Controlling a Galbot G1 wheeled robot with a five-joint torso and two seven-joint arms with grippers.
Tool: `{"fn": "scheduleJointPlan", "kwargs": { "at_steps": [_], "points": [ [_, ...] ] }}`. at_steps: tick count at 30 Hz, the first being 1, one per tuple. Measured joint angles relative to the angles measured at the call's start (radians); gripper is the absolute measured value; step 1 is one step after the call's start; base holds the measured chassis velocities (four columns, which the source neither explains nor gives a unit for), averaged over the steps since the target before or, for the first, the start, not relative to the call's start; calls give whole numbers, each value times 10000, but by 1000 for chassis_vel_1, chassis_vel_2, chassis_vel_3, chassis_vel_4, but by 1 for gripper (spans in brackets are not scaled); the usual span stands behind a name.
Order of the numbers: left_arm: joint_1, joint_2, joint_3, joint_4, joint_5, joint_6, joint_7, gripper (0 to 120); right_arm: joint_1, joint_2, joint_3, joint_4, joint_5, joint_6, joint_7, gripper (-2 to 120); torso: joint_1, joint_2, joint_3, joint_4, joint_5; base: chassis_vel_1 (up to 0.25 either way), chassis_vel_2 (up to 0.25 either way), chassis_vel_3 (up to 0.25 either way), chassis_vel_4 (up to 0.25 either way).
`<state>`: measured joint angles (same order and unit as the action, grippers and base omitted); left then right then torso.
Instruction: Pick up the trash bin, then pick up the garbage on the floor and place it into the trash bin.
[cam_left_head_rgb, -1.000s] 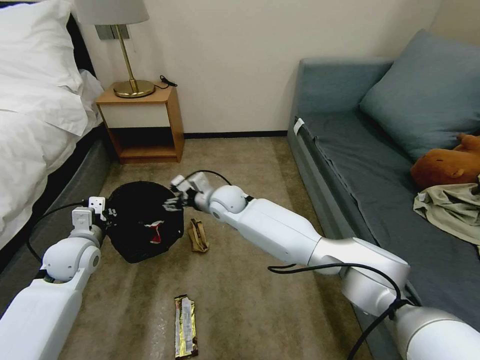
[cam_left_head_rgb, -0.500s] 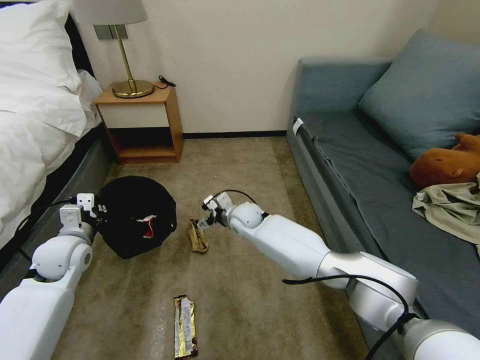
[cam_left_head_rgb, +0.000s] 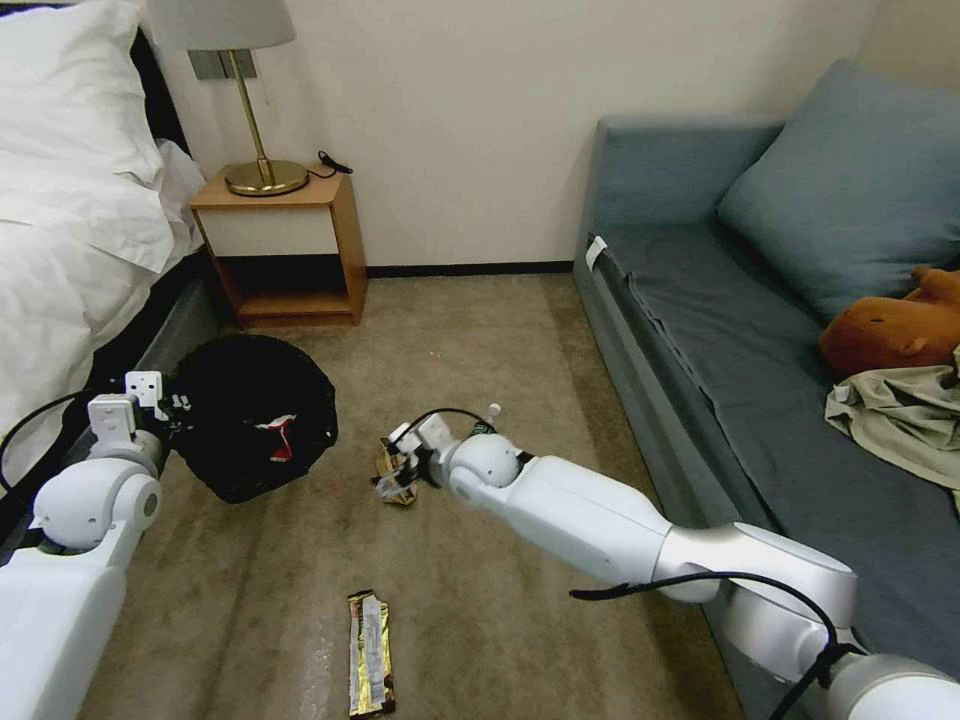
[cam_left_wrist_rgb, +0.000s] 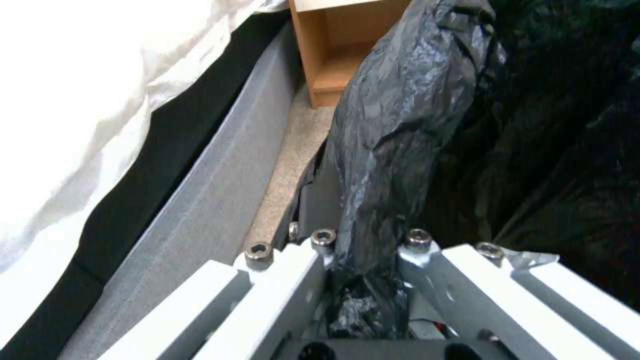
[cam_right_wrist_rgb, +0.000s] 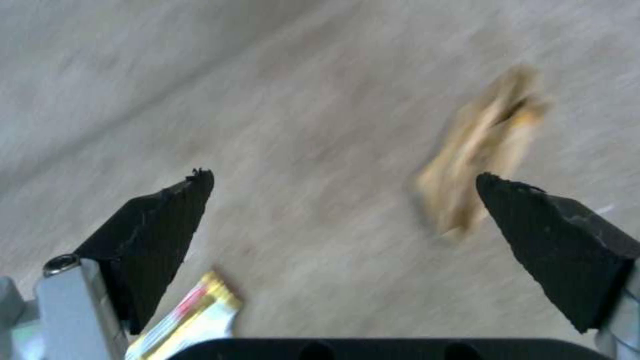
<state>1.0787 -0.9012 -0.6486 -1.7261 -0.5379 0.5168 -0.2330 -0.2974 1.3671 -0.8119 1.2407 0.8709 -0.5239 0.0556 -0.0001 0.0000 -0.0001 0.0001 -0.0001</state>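
Black plastic lining the trash bin (cam_left_head_rgb: 255, 415) is pinched in the left claw (cam_left_wrist_rgb: 363, 260), bin lifted beside the bed (cam_left_head_rgb: 70, 250). Right claw (cam_right_wrist_rgb: 343, 200) hangs spread over the tan paper bag (cam_right_wrist_rgb: 480, 150) on the floor (cam_left_head_rgb: 500, 620).

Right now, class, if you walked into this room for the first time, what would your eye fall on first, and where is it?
Most striking is the trash bin, lined with a black bag, held off the carpet near the bed by the left gripper clamped on its rim. At the middle of the floor the right gripper hangs open over a crumpled tan paper bag. A brown-gold bar wrapper lies nearer the robot.
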Motion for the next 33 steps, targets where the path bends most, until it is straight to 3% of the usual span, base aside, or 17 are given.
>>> {"fn": "scheduleJointPlan", "kwargs": {
  "at_steps": [20, 33],
  "points": [
    [-194, -316, 367, -184, 37, 99, -141, 2, -662, 469, -1819, -117, 428, -19, 13, 100, 0, 0, 0, -2, 2, 0, 0, 0, 0],
    [13, -368, 297, -550, 49, 113, -142, 2, -597, 781, -2521, -863, 470, 72, -152, 100, 0, 0, 0, -1, 2, 0, 0, 0, 0]
  ]
}}
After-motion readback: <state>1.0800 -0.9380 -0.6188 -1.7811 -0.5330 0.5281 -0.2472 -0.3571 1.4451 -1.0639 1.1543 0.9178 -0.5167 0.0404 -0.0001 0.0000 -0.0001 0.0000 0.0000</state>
